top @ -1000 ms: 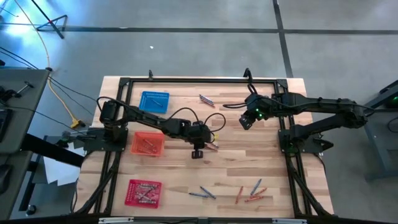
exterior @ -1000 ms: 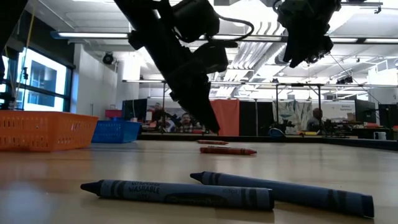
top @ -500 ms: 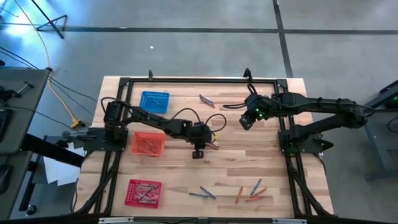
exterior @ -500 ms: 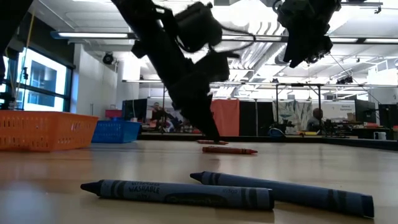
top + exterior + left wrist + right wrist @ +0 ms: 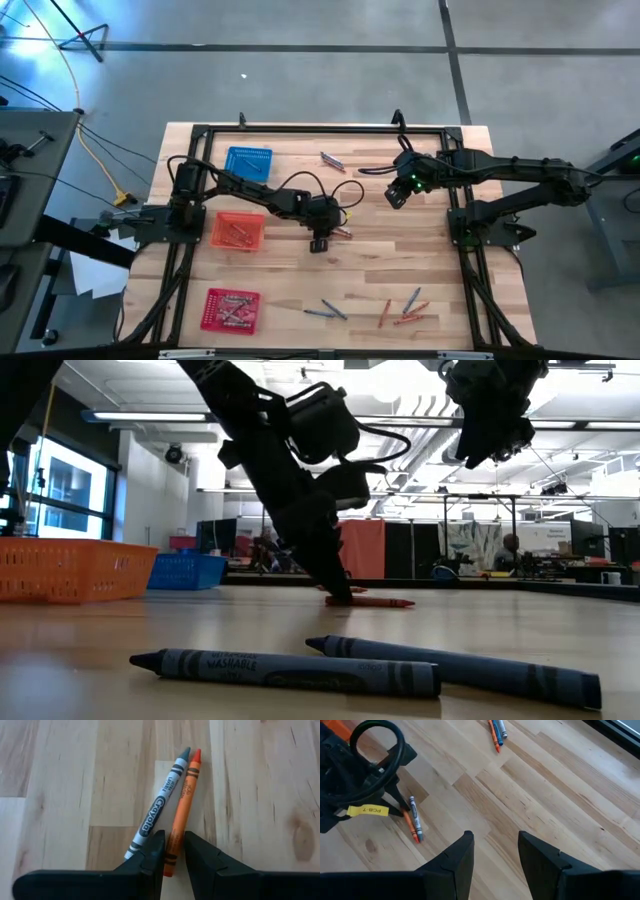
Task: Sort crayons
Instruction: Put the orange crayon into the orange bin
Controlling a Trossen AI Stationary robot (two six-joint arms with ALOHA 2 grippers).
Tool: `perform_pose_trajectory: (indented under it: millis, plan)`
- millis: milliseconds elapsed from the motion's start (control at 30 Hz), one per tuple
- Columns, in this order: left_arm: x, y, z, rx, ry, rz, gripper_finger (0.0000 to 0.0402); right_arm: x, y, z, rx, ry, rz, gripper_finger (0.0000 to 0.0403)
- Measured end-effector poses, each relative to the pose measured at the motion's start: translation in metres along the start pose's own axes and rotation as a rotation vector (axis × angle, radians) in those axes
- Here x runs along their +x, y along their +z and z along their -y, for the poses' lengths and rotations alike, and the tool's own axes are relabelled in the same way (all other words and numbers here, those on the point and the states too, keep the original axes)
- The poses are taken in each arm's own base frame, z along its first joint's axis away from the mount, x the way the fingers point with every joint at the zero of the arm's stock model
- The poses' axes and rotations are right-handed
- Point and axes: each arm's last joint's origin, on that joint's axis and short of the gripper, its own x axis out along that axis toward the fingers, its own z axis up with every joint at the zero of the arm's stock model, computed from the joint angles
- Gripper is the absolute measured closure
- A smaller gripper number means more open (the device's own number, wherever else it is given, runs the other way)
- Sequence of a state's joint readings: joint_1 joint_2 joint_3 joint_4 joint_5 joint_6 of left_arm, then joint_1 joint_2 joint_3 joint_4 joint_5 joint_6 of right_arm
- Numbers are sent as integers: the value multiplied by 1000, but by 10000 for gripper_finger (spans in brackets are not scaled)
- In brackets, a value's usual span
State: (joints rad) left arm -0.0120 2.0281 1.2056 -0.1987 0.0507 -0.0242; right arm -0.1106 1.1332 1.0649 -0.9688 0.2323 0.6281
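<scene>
An orange crayon (image 5: 184, 795) and a grey-blue crayon (image 5: 157, 810) lie side by side on the wooden table near its middle (image 5: 342, 233). My left gripper (image 5: 174, 857) is down at the table over the pair, part open around the orange crayon's blunt end; it also shows in the high view (image 5: 322, 240) and the low view (image 5: 338, 592). My right gripper (image 5: 397, 195) hovers open and empty above the table's far right part (image 5: 495, 855). My left gripper has the orange crayon's blunt end (image 5: 171, 854) between its two fingers. The fingers come slanting down from above and lie across the crayon. The crayon lies flat on the table, its tip pointing away from the fingers, beside the grey-blue crayon.
A blue basket (image 5: 248, 162), an orange basket (image 5: 238, 231) and a red basket (image 5: 231, 309) stand along the left side. Three crayons (image 5: 332, 160) lie at the far middle. Two blue crayons (image 5: 327, 311) and several more (image 5: 403, 308) lie near the front edge.
My left gripper has gone down to the table at the crayon pair, its arm drawing slightly toward the table's far edge. The orange crayon still lies on the table.
</scene>
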Motion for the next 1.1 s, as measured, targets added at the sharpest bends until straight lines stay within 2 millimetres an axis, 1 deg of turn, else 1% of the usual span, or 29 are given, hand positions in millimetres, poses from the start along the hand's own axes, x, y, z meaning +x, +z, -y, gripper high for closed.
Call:
perform_pose_trajectory:
  millis: [167,300,367,567,667,800,933,1033,1100]
  plan:
    - [0,-4,3,7,10,-48,346,0,0,0,0,0,0,254]
    - [1,-7,3,7,13,-71,378,0,0,0,0,0,0,254]
    - [4,-9,2,7,29,-83,394,0,0,0,0,0,0,254]
    - [4,-9,2,-13,42,-74,399,0,0,0,0,0,0,254]
    - [-4,-3,3,-18,31,-38,400,0,0,0,0,0,0,254]
    - [-18,-2,7,-11,36,-37,401,0,0,0,0,-1,-1,254]
    - [-42,7,14,9,74,9,401,0,-1,1,-3,-7,-10,254]
    - [-57,7,21,51,123,-6,401,0,-2,1,-5,-13,-18,254]
    - [-71,8,27,75,159,3,401,0,-2,2,-6,-16,-22,254]
